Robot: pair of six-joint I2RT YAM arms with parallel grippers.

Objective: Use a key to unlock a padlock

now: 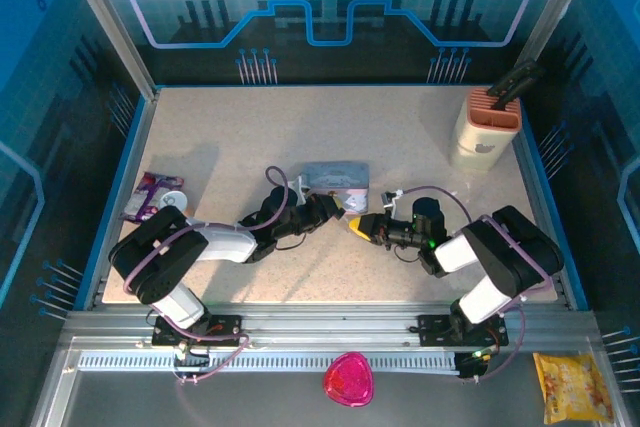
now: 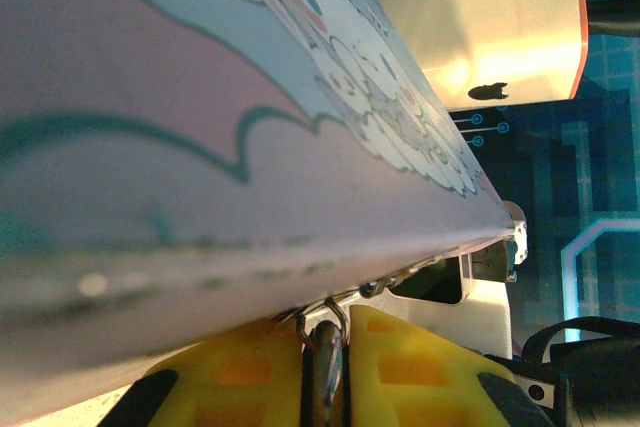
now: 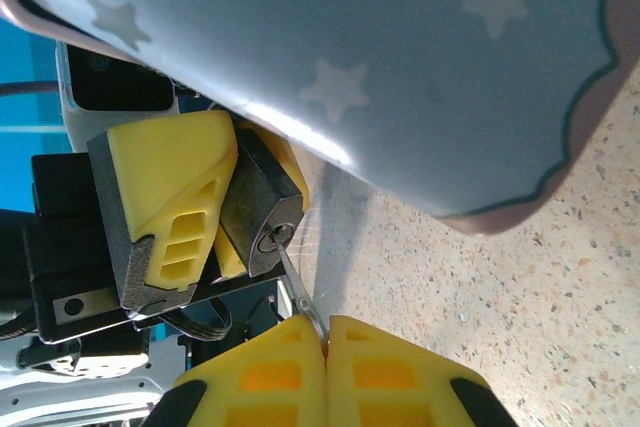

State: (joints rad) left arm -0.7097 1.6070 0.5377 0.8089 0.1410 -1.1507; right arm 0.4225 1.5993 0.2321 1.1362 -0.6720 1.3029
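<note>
Mid-tabletop [image 1: 420, 137], just at the near edge of the pastel, cartoon-printed rectangular tin [image 1: 335, 177], the left end effector [image 1: 326, 209] is clamped on the small dark padlock [image 3: 262, 209] — a yellow finger on either side, the shackle right at the tin's rim. The right end effector [image 3: 325, 332] is pinched tight on the thin grey metal key [image 3: 298, 287] — its tip sits in the padlock's keyhole.

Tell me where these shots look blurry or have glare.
Left wrist view: the pastel cartoon-printed tin is smeared out of focus, the cream holder behind carries a warm glare patch. Right wrist view: the small dark padlock and thin grey metal key are sharp, a white glare streak crosses the tin.
</note>
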